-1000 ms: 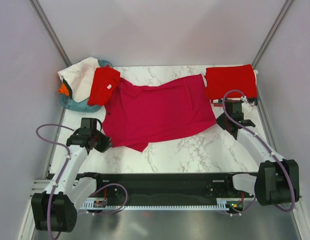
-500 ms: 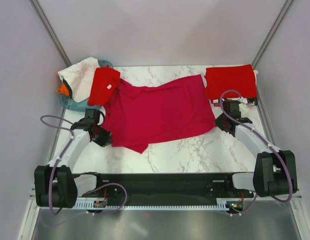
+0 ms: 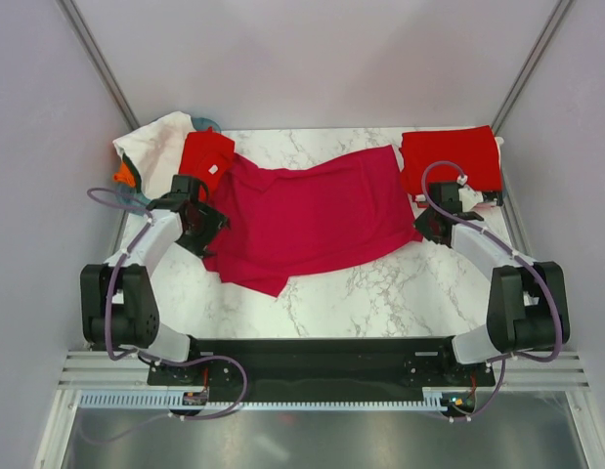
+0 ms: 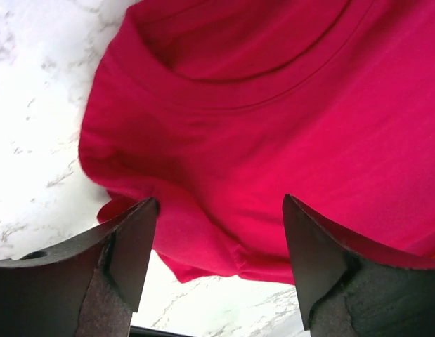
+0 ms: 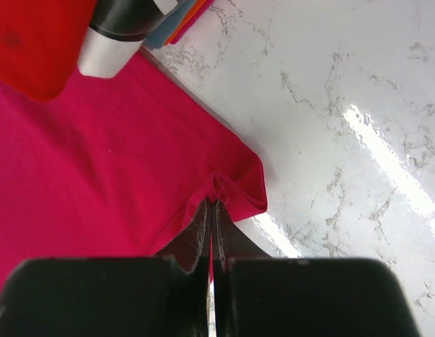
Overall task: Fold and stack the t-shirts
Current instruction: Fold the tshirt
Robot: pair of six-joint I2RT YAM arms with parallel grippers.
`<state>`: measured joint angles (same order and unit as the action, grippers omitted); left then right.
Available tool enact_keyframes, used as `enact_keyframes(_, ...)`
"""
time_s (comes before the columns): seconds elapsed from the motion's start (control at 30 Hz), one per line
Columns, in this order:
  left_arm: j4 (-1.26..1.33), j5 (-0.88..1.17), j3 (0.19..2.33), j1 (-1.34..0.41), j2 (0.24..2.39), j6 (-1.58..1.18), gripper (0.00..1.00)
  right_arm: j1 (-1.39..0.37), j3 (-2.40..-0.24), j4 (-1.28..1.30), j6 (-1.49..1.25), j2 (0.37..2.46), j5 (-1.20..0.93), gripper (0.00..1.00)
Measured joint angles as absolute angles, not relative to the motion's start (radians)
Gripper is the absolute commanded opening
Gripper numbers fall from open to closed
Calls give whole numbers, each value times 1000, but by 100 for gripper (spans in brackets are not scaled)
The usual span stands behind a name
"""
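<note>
At ten o'clock on the white marble-patterned table (image 3: 380, 293), a round teal basket (image 3: 206, 124) carries a heap of loose shirts: a white cloth t-shirt (image 3: 155, 142), a scrap of orange cloth (image 3: 124, 174) and a crumpled bright red t-shirt (image 3: 204, 156).

Just toward the centre from it, the left gripper (image 3: 206, 230) hangs over the neckline end of the crimson-magenta soft cloth t-shirt (image 3: 317, 210). Its fingers (image 4: 126, 246) stand apart with nothing between them, the ribbed collar lying below.

That shirt lies spread across the middle of the table, rumpled along its eight o'clock edge.

At its three o'clock corner the right gripper (image 3: 424, 227) has its jaws together, pinching a small pucker of hem.

Beyond, at one o'clock, sits a folded bright red t-shirt (image 3: 449, 159).

The crimson-magenta soft cloth t-shirt looks light, limp and prone to bunch or drag on the table. It would likely handle best when pinched at shoulder seams and hem corners, through both layers, and held taut between the two arms.
</note>
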<state>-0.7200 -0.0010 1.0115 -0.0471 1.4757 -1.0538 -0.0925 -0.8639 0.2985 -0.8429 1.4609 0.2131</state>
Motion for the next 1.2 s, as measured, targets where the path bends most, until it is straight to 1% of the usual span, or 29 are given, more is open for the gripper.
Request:
enact_keyframes(0.1, -699, 1, 1032, -47, 1495, -1040, 81, -94, -869, 297, -844, 1480, 227, 0)
enact_keyframes(0.2, -685, -7, 1020, -47, 1469, -1007, 79, -94, -869, 291, -844, 1485, 235, 0)
enact_keyframes(0.27, -675, -29, 973, -47, 1397, -974, 77, -94, -869, 290, -844, 1486, 237, 0)
enact_keyframes(0.4, -670, -44, 834, -47, 1180, -924, 72, -94, -869, 282, -844, 1488, 237, 0)
enact_keyframes(0.5, -680, -40, 729, -51, 1026, -907, 67, -94, -869, 276, -844, 1489, 237, 0)
enact_keyframes(0.53, -682, -33, 701, -56, 992, -904, 61, -94, -869, 274, -844, 1490, 237, 0)
enact_keyframes(0.6, -678, -18, 660, -70, 952, -896, 57, -94, -869, 272, -844, 1490, 237, 0)
enact_keyframes(0.63, -678, -9, 643, -85, 939, -892, 50, -94, -869, 270, -844, 1491, 236, 0)
enact_keyframes(0.73, -670, 5, 619, -166, 934, -872, 48, -94, -869, 266, -844, 1491, 236, 0)
enact_keyframes(0.87, -639, -3, 622, -306, 975, -866, 47, -94, -867, 262, -844, 1491, 236, 0)
enact_keyframes(1.2, -532, -30, 622, -427, 1158, -901, 47, -94, -851, 255, -844, 1490, 237, 0)
